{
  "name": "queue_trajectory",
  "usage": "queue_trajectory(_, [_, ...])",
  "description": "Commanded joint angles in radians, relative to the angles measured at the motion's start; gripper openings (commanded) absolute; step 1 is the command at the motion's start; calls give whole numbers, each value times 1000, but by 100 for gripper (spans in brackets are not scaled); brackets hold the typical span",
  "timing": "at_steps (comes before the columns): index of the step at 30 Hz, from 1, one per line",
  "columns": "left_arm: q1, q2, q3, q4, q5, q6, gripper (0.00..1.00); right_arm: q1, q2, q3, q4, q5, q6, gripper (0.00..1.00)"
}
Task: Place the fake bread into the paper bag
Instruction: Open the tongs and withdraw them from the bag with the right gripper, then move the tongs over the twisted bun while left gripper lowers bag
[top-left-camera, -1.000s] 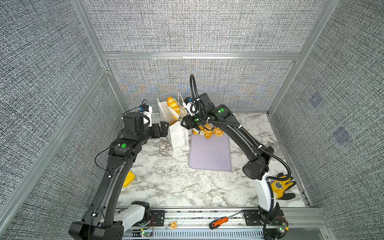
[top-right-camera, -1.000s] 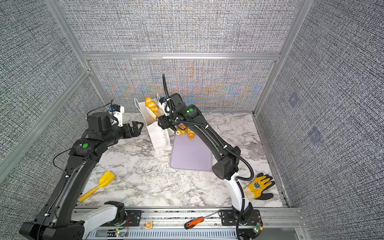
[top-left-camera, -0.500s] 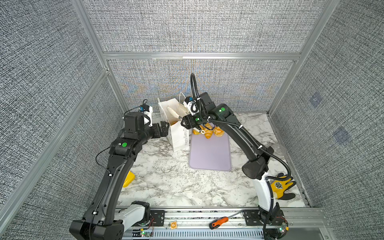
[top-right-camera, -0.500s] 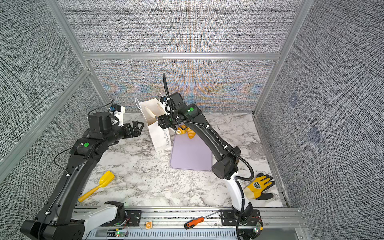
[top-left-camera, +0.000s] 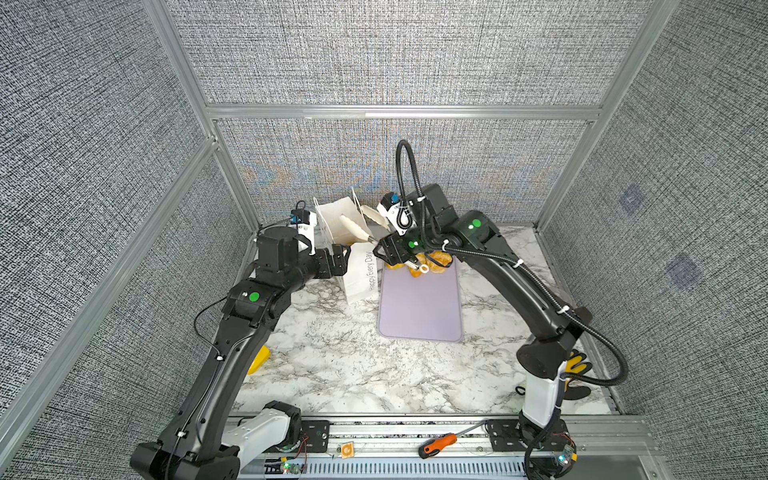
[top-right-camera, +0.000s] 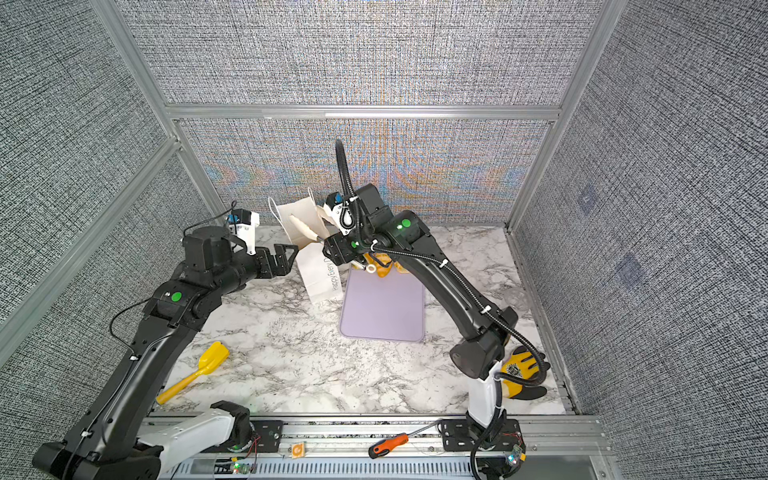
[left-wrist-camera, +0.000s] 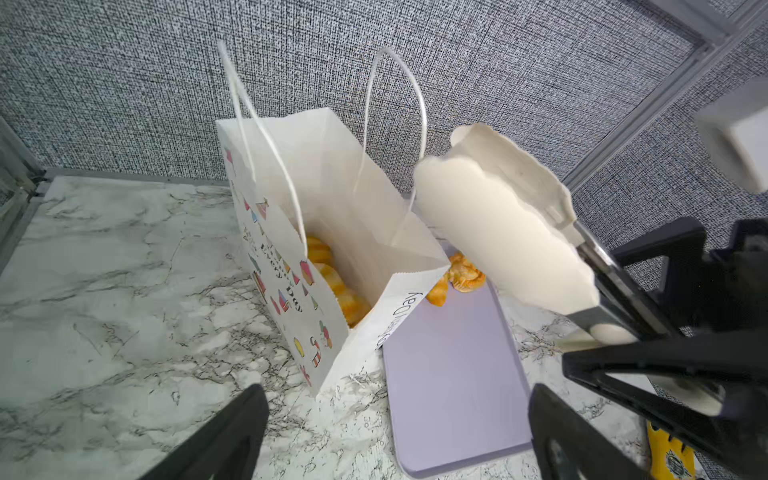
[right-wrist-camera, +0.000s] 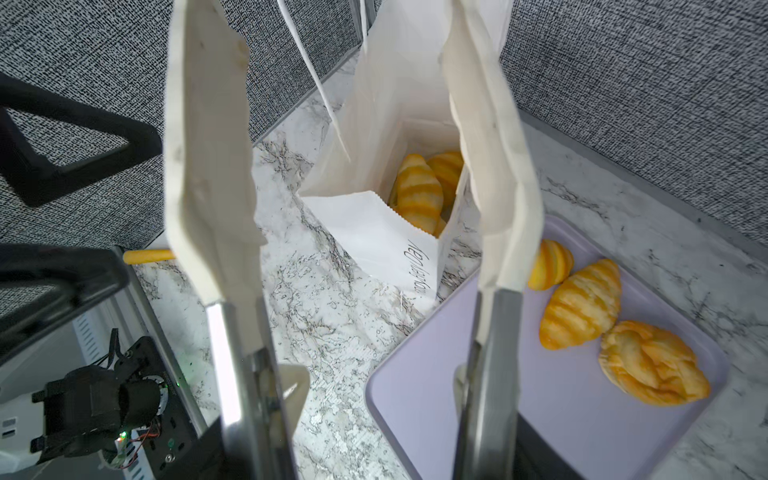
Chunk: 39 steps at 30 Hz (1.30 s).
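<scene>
The white paper bag (top-left-camera: 359, 274) (top-right-camera: 320, 274) stands open near the back wall, left of the lilac tray (top-left-camera: 419, 307). Striped yellow fake bread (right-wrist-camera: 419, 195) (left-wrist-camera: 332, 278) lies at its bottom. Three more pieces rest at the tray's far end: two croissants (right-wrist-camera: 582, 305) (right-wrist-camera: 550, 266) and a twisted piece (right-wrist-camera: 652, 365). My right gripper (top-left-camera: 395, 254) (right-wrist-camera: 365, 436) holds a pair of tongs. Their white tips (right-wrist-camera: 208, 145) (left-wrist-camera: 498, 220) are spread apart above the bag's mouth with nothing between them. My left gripper (top-left-camera: 338, 259) (left-wrist-camera: 395, 449) stands open beside the bag's left face, holding nothing.
A yellow scoop (top-right-camera: 208, 365) lies at the front left of the marble table. A yellow-and-black glove (top-right-camera: 519, 374) lies by the right arm's base, and an orange screwdriver (top-right-camera: 388, 444) on the front rail. The back wall stands close behind the bag.
A second ago the tongs held a yellow bread piece at the bag's mouth. It has dropped inside, and the tongs have spread and are empty. The left arm has moved slightly right.
</scene>
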Motion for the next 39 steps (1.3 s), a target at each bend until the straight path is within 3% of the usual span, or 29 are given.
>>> queue_trajectory(1, [-38, 4, 11, 19, -74, -13, 99, 1, -59, -72, 58, 31, -27, 71])
queue_trajectory(13, [-206, 88, 32, 82, -180, -45, 99, -82, -235, -294, 75, 65, -41, 71])
queue_trajectory(21, [-319, 154, 25, 163, -248, -75, 99, -205, -301, -411, 56, 50, -61, 71])
queue_trajectory(32, [-436, 234, 0, 241, -319, -144, 99, -395, -272, -537, 31, 86, -83, 71])
queue_trajectory(39, [-466, 337, 0, 322, -285, -195, 99, -468, -192, -590, 9, 97, -80, 71])
